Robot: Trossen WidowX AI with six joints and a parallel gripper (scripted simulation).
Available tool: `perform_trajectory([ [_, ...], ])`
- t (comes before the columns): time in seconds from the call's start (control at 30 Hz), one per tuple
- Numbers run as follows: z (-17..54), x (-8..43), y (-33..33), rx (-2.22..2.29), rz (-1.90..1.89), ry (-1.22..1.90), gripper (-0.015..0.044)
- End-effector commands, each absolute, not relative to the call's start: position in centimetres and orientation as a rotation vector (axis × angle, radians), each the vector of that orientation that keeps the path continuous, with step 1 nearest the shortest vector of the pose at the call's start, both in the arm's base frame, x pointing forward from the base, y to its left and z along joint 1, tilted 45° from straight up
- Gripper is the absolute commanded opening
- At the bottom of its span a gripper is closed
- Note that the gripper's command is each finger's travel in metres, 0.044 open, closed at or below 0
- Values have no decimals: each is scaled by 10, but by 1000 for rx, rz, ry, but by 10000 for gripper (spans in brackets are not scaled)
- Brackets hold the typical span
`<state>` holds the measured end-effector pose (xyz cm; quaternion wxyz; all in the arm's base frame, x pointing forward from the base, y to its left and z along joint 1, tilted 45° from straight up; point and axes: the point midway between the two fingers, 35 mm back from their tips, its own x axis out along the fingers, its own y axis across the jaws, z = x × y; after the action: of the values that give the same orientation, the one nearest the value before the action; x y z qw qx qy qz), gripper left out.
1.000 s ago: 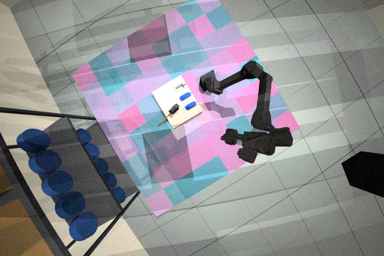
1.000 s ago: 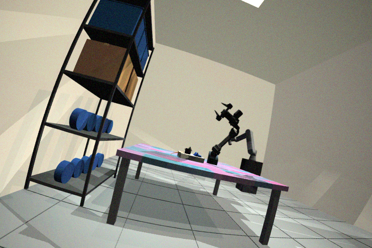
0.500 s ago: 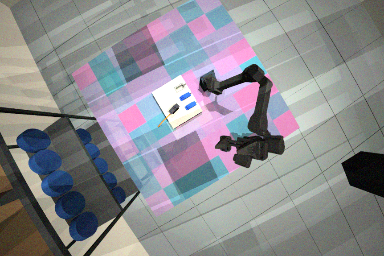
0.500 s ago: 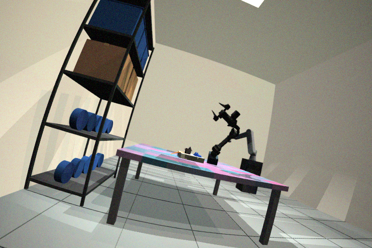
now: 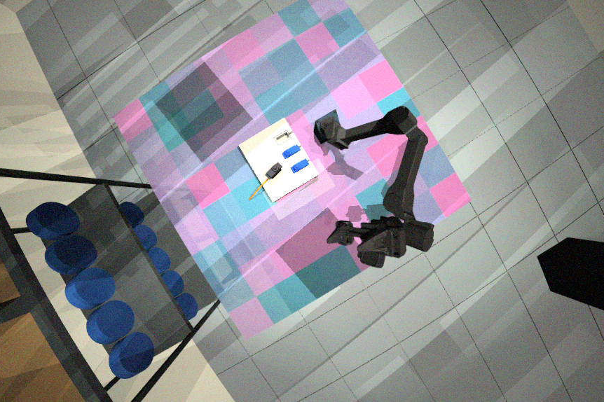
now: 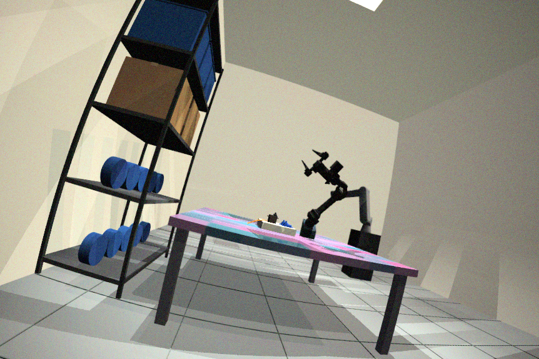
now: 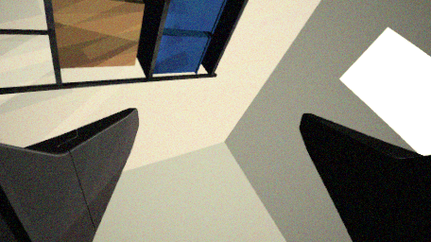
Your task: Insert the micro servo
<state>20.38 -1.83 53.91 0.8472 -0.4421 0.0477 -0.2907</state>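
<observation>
Fingers: the gripper (image 5: 335, 232) (image 6: 307, 156) (image 7: 221, 118) has its fingers spread wide, nothing between them; it is raised at the right of the exterior view, well apart from the deck (image 5: 255, 146) (image 6: 278, 229).
Loose servo: the dark micro servo (image 5: 274, 170) (image 6: 272, 217), apparently the loose one, is on the deck's lower-left part in the top view, standing proud of it in the exterior view.
Cable: the orange cable (image 5: 258, 189) (image 6: 254, 221) runs down-left over the deck's edge.
Pockets: the empty pocket (image 5: 282, 137) is near the deck's upper corner in the top view, its side notch toward the right; two blue servos (image 5: 296, 158) (image 6: 286, 223) sit between it and the deck's lower-right edge.
Shelf: at the left, the rack (image 5: 8, 223) (image 6: 131, 241) (image 7: 99, 83) bears blue cylinders (image 5: 111, 322) (image 6: 112, 172), with brown boxes (image 6: 145, 86) (image 7: 96, 33) above.
Stage: placement is still to do; picking up probably comes first.
Pick-up risk: an off-centre close could tip the servo or pinch its cable.
Seating risk: a slightly turned servo could catch an ear on the rim; a trailing cable could miss the notch and wedge beneath the body.
Clearance risk: wide fingers descending could knock the neighbouring blue servo.
</observation>
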Motion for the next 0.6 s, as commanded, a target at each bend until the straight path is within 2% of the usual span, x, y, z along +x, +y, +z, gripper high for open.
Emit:
perform_trajectory([
  [0.0,535,214,-12,-922,-594,88,440],
  [0.57,514,257,14,-822,-479,45,440],
])
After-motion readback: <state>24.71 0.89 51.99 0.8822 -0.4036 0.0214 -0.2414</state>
